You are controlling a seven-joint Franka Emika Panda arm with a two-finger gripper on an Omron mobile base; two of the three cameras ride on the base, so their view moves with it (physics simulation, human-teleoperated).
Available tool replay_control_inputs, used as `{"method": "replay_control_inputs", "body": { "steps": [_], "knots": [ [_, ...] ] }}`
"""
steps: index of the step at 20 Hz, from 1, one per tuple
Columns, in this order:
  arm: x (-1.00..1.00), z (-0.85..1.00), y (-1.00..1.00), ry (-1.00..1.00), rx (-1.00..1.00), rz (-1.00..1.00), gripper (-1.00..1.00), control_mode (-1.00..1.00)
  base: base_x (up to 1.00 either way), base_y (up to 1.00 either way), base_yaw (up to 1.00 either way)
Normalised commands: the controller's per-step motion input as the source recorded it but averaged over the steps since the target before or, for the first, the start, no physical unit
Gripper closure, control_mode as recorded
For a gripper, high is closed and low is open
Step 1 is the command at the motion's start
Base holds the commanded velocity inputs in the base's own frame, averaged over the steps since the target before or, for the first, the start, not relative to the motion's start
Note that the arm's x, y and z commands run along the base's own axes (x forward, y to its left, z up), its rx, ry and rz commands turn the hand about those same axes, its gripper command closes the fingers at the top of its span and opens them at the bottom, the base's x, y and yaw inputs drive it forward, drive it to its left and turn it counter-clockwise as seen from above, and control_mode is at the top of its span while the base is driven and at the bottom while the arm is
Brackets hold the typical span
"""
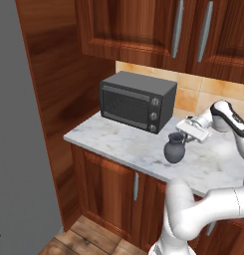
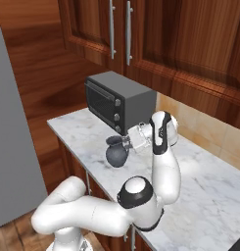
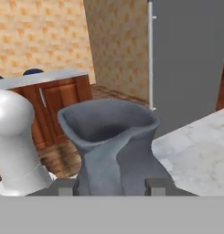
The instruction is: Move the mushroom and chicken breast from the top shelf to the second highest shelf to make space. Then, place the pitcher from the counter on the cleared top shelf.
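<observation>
The marble counter (image 1: 118,144) carries a dark toaster oven (image 1: 137,100) at the back, and just in front of it, close to the counter's front edge, stands the pitcher (image 1: 174,148), upright and dark grey-blue. The gripper (image 1: 184,137) reaches in level from the side at the height of the pitcher's neck. In the hand view the handle of the pitcher (image 3: 114,146) sits right between the two finger tips (image 3: 65,187), one to each side, but I cannot tell whether the pads already touch it or are shut on it. I'd judge the pitcher rigid, smooth and fairly slippery, probably heavy low down in its bulbous belly. The handle looks the best hold, since the gripper is already lined up with it; a grip there could let the belly swing, so it wants firm pressure and a slow lift.
</observation>
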Motion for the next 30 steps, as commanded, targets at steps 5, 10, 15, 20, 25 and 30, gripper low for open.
{"method": "replay_control_inputs", "body": {
  "steps": [5, 10, 15, 20, 25, 30],
  "knots": [
    [-0.72, 0.0, 0.09, 0.03, -0.02, -0.05, 1.0, -1.0, 0.0, 0.0, 0.0],
    [-0.1, 0.0, 0.0, 0.0, 0.0, -0.18, 1.0, -1.0, 0.0, 0.0, 0.0],
    [-0.45, 0.06, 0.0, 0.0, 0.0, -0.43, 1.0, -1.0, 0.0, 0.0, 0.0],
    [-0.56, 0.3, 0.16, 0.0, 0.0, -0.54, 1.0, -1.0, 0.0, 0.0, 0.0],
    [-0.49, 0.76, 0.56, -0.02, 0.0, -0.46, 1.0, -1.0, 0.0, 0.0, 0.0],
    [-0.56, 0.71, 0.68, 0.0, 0.0, -0.38, 1.0, -1.0, 0.0, 0.0, 0.0]
  ]
}}
